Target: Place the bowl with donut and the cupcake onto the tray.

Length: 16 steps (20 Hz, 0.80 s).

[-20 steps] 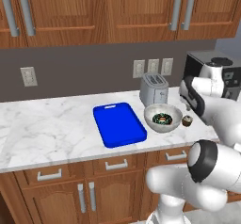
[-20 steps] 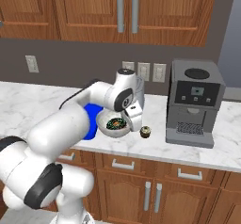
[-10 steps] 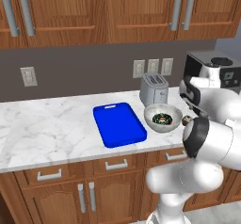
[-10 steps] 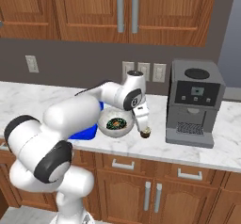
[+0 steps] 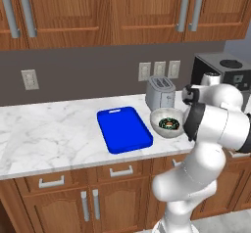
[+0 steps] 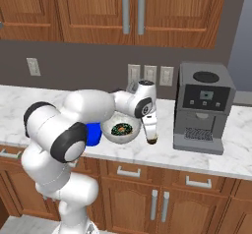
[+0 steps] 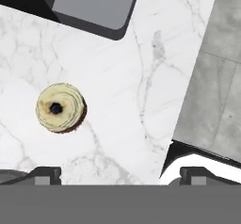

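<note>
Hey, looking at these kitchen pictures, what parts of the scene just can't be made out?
- Bright blue flat tray: in the right base view, mostly hidden behind the white arm.
- Tiny brown cupcake: in the right base view, partly covered by the gripper above it, too small for detail.
- Wide grey-white bowl: in the left base view, its right side is covered by the arm.

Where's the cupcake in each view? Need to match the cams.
Left base view: cannot make it out; the arm covers the counter right of the bowl.
Right base view: cupcake near the counter's front edge, under the pincer, between bowl and coffee machine.
Hand view: cupcake left of centre, on marble.
Shared landmark: the coffee machine; its base is at the hand view's top.
</note>
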{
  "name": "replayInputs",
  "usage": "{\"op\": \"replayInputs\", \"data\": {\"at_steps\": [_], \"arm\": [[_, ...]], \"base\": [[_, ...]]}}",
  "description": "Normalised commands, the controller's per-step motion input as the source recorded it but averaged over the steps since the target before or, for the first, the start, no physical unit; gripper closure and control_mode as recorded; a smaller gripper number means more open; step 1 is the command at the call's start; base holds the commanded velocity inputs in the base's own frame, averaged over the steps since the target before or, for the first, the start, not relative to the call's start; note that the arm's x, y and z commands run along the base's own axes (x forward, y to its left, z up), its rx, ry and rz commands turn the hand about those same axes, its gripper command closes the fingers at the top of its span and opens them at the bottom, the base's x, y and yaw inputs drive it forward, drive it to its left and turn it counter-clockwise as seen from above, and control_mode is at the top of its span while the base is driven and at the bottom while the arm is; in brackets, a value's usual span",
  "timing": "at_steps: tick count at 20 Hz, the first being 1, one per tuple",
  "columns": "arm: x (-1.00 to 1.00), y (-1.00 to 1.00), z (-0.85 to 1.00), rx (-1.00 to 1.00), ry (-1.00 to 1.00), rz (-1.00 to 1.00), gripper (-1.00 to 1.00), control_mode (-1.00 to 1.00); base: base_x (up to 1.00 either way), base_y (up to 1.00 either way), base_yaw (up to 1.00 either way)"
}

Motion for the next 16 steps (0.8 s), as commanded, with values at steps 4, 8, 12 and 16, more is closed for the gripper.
{"op": "replayInputs", "data": {"at_steps": [4, 8, 12, 16], "arm": [[0.42, -0.24, -0.21, 0.02, 0.01, -0.12, -1.0, -1.0], [0.45, -0.25, -0.23, 0.03, 0.02, -0.1, -1.0, -1.0], [0.47, -0.1, -0.34, 0.03, 0.05, -0.07, -1.0, -1.0], [0.45, 0.0, -0.36, 0.0, 0.06, -0.04, -1.0, -1.0]], "base": [[0.0, 0.0, 0.0], [0.0, 0.0, 0.0], [0.0, 0.0, 0.0], [0.0, 0.0, 0.0]]}}
